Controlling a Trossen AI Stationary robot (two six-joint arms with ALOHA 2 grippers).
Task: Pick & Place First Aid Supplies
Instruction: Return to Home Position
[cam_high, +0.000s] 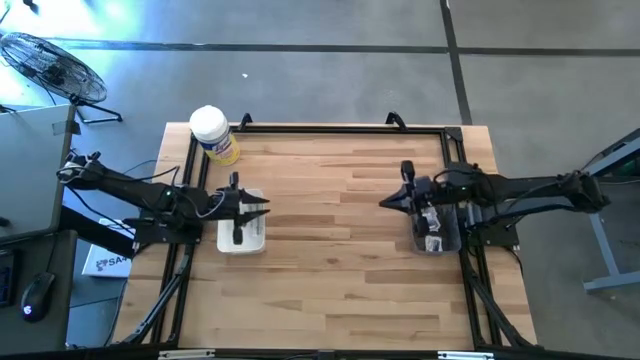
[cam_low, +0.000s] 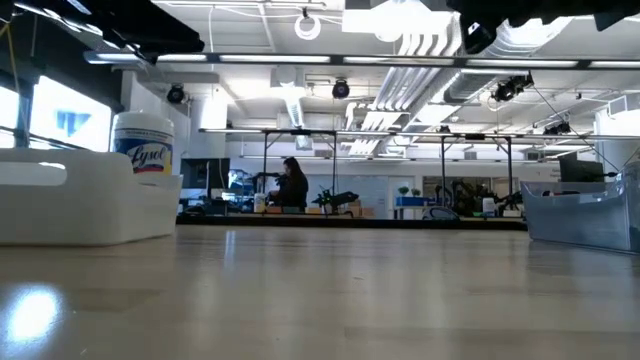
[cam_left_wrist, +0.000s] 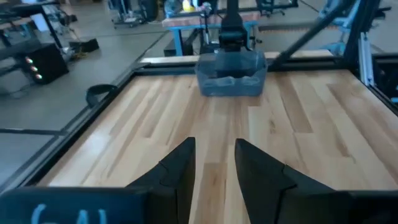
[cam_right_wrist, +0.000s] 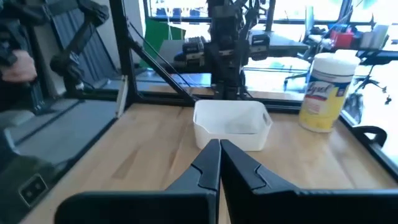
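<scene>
The first aid supplies (cam_high: 432, 226) lie as small packets inside a clear bin (cam_high: 438, 240) at the table's right side. The bin also shows in the left wrist view (cam_left_wrist: 231, 76). My right gripper (cam_high: 386, 203) hovers just left of that bin, pointing toward the table's left, shut and empty (cam_right_wrist: 219, 163). My left gripper (cam_high: 262, 208) hovers above a white bin (cam_high: 241, 238), pointing toward the table's right, open and empty (cam_left_wrist: 215, 163). The white bin (cam_right_wrist: 231, 124) shows nothing inside.
A yellow canister with a white lid (cam_high: 213, 134) stands at the table's far left corner, behind the white bin (cam_low: 90, 205). A black frame (cam_high: 320, 128) runs along the table's far and side edges. Bare wood lies between the two bins.
</scene>
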